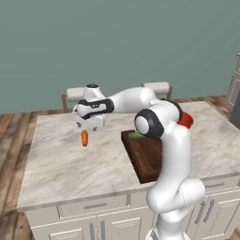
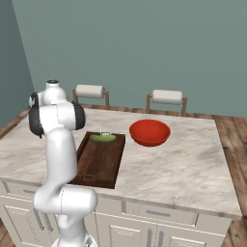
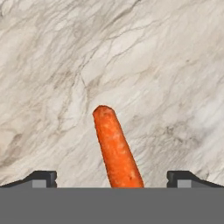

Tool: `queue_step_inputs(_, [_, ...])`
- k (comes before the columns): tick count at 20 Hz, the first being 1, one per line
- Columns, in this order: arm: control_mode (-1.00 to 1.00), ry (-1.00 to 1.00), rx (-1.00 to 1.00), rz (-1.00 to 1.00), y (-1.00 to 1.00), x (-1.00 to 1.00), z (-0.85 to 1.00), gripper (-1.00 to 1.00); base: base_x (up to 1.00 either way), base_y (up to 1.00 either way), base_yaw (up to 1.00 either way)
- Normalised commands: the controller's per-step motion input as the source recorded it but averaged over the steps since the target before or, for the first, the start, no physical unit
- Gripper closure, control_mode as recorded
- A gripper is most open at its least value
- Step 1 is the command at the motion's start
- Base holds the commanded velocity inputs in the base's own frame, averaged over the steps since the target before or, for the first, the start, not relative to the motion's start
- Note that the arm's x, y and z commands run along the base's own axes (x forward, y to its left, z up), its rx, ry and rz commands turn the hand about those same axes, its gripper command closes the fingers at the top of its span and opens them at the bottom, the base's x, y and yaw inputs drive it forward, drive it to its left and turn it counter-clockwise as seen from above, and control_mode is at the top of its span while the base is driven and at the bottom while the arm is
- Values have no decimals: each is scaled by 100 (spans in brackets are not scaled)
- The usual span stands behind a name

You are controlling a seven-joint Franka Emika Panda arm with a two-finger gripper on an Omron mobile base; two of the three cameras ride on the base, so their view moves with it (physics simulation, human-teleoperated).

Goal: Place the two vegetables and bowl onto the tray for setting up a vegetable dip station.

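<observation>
Where marble point(image 3: 166, 65) veins, tapered carrot point(image 3: 114, 148)

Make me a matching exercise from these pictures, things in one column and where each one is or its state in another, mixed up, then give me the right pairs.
Things:
1. carrot
2. green vegetable
3. bowl
4. gripper

Places or states:
A. on the counter, right of the tray
B. open, above the counter
C. lying at the far end of the tray
D. on bare marble, between the open fingertips in the hand view

Pairs: 1-D, 2-C, 3-A, 4-B
</observation>
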Motion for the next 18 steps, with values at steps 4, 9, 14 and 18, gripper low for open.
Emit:
queue_step_inputs(4, [-100,0,-2,3,21,16,-19,-100,0,0,0])
queue_step_inputs(9, [-100,0,-1,4,8,15,-19,-100,0,0,0])
queue_step_inputs(14, [-100,0,0,6,0,8,-18,-100,0,0,0])
queue_step_inputs(18, [-100,0,0,6,0,1,-12,-100,0,0,0])
